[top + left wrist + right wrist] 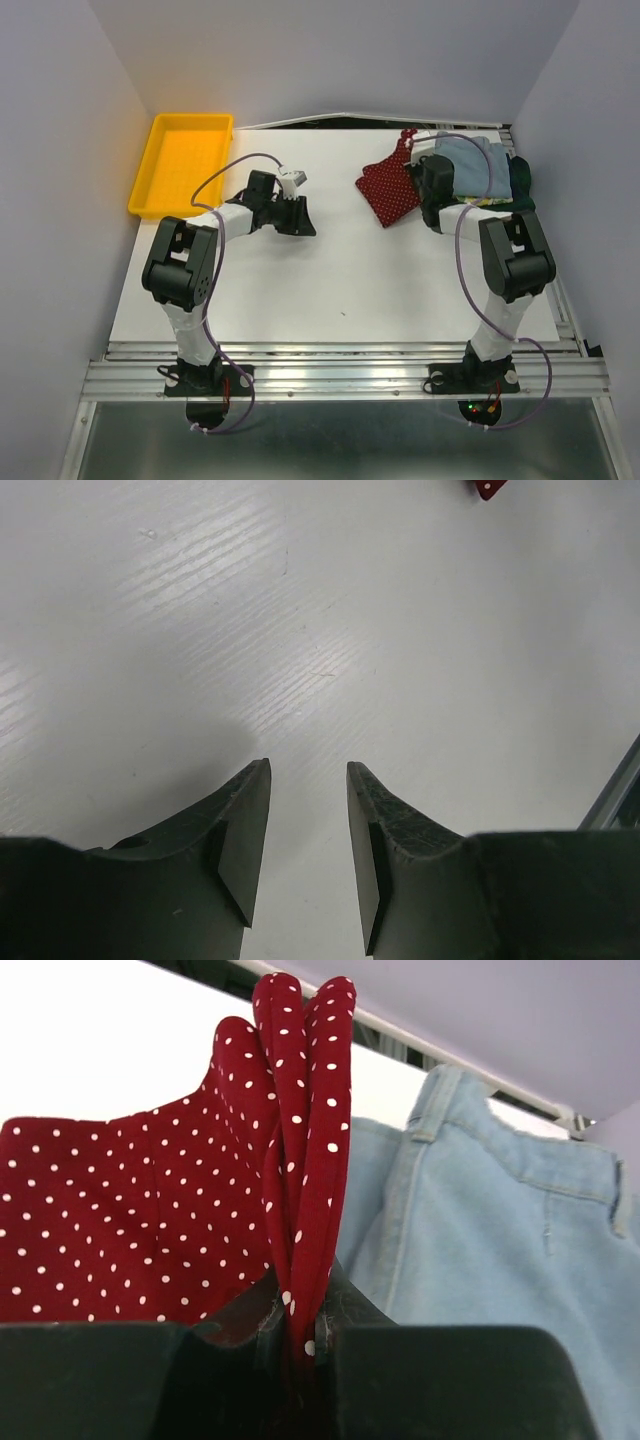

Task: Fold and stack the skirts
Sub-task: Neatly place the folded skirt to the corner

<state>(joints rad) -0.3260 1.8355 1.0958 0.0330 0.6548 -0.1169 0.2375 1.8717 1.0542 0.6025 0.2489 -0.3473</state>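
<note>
Pinching a doubled-up fold of the dark red dotted skirt [120, 1220], your right gripper [300, 1335] has its jaws pressed together with the cloth sandwiched between them. The fold stands up out of the fingertips as a narrow loop. The rest of that skirt spreads out to the gripper's left, lying on the white table [330, 280].

Just to the gripper's right, and meeting the red cloth, you have the light blue skirt [500, 1230], with its waistband and seams turned toward the wrist camera. From above, you can see that it tops a pile right beside the wrist. A yellow-green patterned skirt [483, 201] peeks out at the pile's near edge. A dark green skirt [520, 180] shows on the side of the pile away from the gripper.

Your left gripper [308, 780] has hold of nothing. Its jaws stand a narrow gap apart, and only bare table shows between and ahead of them. It sits low over the surface, though you cannot tell from these views whether it touches. The red skirt lies well apart from it, ahead and off to its right, so that only a small red corner reaches the top edge of its wrist view. The yellow tray [180, 165] lies on the opposite side of this gripper from the skirts, also well apart.
</note>
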